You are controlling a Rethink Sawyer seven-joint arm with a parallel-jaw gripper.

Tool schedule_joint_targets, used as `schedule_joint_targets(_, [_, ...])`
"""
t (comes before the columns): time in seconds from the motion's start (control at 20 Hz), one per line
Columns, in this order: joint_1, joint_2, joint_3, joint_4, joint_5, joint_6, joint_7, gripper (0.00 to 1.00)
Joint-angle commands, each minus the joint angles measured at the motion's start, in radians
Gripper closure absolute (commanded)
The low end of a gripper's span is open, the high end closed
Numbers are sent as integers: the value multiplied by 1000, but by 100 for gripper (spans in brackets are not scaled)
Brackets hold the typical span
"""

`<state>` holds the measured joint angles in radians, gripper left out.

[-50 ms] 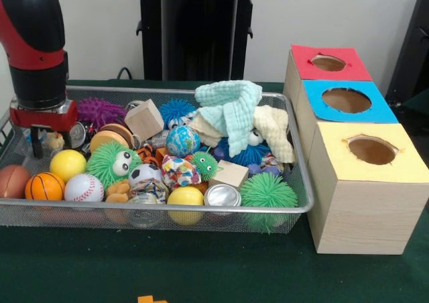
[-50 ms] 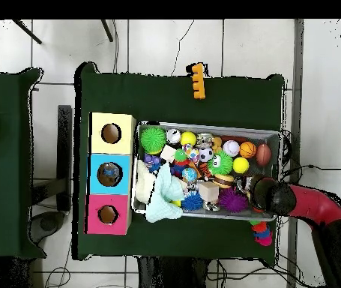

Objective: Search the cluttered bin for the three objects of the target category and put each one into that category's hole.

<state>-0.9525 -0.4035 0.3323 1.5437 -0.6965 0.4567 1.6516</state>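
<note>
The gripper (image 1: pixel 41 137) is lowered into the wire bin (image 1: pixel 295 206) at the end away from the boxes; it is released, not clenched. Balls are the likely target: the yellow ball (image 1: pixel 68 164), baseball (image 1: pixel 84 188) and basketball (image 1: pixel 45 186) lie just beside it. One ball should be approached from directly above, with neighbouring toys left clear. The holes (image 1: pixel 371 150) are set in three boxes beside the bin's other end. The counter (image 1: pixel 201 269) is covered in dark green cloth; pale floor tiles (image 2: pixel 166 45) surround it.
</note>
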Motion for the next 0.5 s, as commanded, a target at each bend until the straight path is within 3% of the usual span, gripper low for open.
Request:
schedule_joint_targets(0.05, [22, 67, -23, 83, -70, 96, -122, 0])
schedule_joint_targets(0.5, [33, 67, 18, 6, -53, 148, -183, 0])
